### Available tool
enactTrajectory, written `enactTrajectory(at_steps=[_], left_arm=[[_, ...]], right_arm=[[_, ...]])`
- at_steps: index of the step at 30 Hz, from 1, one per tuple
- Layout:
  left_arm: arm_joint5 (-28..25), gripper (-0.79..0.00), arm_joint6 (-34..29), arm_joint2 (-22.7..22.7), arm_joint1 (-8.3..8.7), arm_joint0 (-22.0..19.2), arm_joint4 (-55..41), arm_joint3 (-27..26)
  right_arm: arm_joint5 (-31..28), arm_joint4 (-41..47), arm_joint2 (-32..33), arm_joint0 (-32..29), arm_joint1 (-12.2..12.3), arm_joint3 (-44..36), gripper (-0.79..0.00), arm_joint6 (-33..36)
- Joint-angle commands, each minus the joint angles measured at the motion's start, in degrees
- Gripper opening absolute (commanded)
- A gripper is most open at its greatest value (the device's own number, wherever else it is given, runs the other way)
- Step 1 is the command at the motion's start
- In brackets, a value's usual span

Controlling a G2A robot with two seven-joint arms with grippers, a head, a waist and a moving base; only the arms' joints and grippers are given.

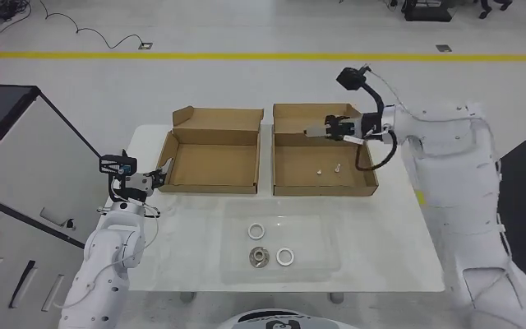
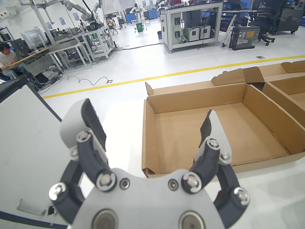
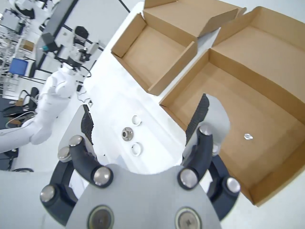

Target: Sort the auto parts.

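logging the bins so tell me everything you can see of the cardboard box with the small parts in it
The cardboard box is a shallow brown corrugated tray, its lid flap folded back open at the far side. It lies flat on the white table, next to the second box with a narrow gap between them. Two small silvery parts lie on its floor. The open right hand hangs over its far part, seemingly not touching it.
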Motion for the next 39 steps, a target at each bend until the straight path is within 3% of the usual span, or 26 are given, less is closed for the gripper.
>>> enactTrajectory(at_steps=[1,15,22,39], left_arm=[[0.0,0.0,0.0,0.0,0.0,0.0,0.0,0.0],[0.0,0.0,0.0,0.0,0.0,0.0,0.0,0.0],[0.0,0.0,0.0,0.0,0.0,0.0,0.0,0.0],[0.0,0.0,0.0,0.0,0.0,0.0,0.0,0.0]], right_arm=[[0.2,3.3,2.6,-1.3,0.4,-1.0,0.0,0.8],[-2.4,25.4,18.3,-10.8,3.0,-2.2,0.0,8.9],[-3.7,35.7,24.1,-14.5,4.5,0.4,0.0,9.2],[-3.7,35.7,24.1,-14.5,4.5,0.4,0.0,9.2]])
